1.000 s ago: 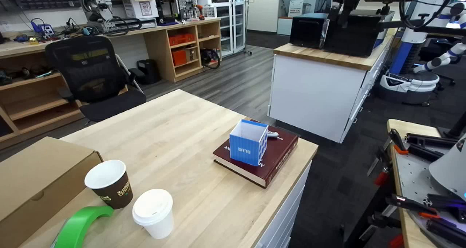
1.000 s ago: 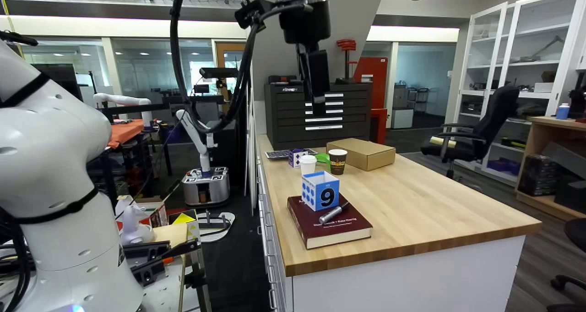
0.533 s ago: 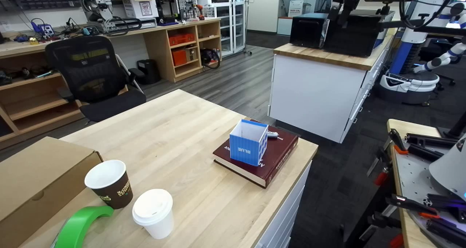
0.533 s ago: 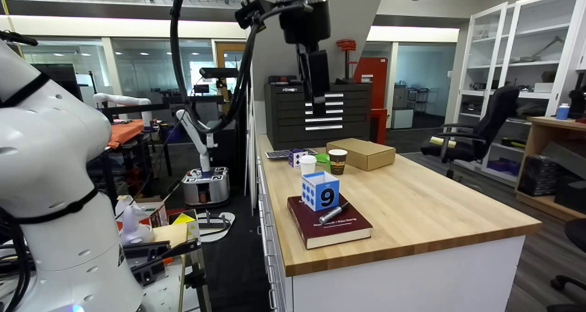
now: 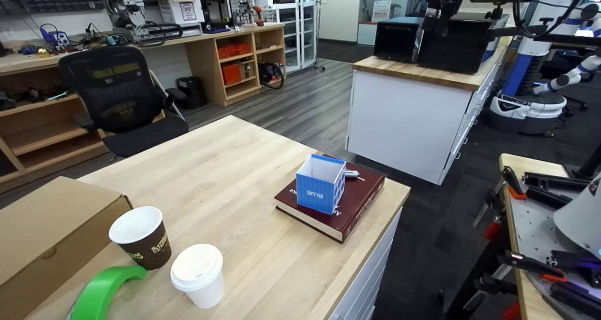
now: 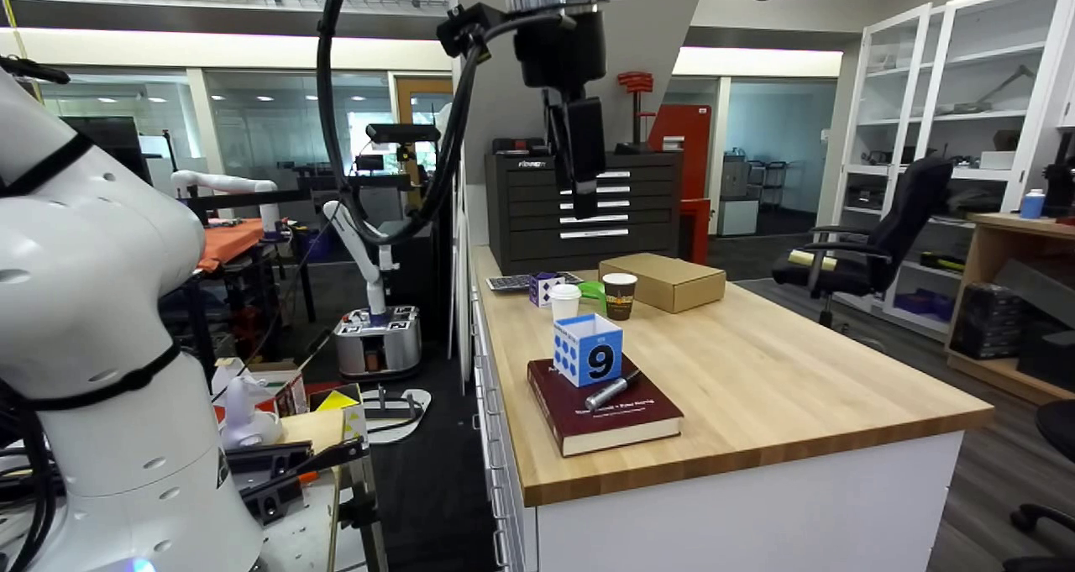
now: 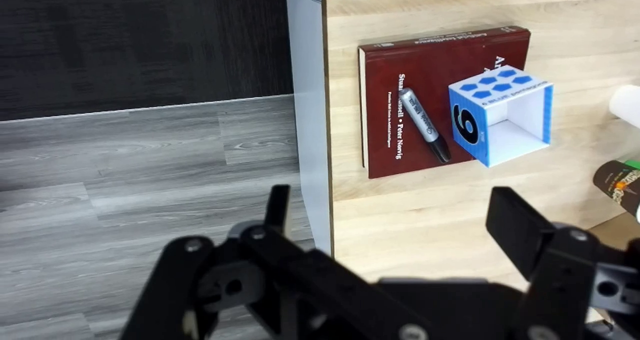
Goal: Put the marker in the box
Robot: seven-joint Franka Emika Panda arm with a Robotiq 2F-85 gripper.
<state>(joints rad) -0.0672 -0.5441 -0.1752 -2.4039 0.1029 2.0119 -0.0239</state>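
Note:
The marker, a silver pen with a black cap, lies on the dark red book beside the box in the wrist view [image 7: 423,120]. The marker also shows in an exterior view [image 6: 610,393]; in an exterior view [image 5: 351,174] the box partly hides it. The small blue box stands open-topped on the same book, in the wrist view [image 7: 467,123] and both exterior views [image 5: 313,193] [image 6: 598,358]. My gripper [image 7: 390,192] is open with nothing between its fingers. It hangs well above the table, apart from the marker and box, as an exterior view shows [image 6: 585,207].
The dark red book [image 6: 617,429] lies near the table's edge [image 6: 756,454]. A brown cup [image 5: 157,247], a white lidded cup [image 5: 199,277], a green curved thing [image 5: 105,287] and a large tan cardboard box [image 5: 56,226] stand farther along the table.
My gripper and its cable have shifted slightly, with the gripper a little lower in an exterior view. The marker, box and book have not moved.

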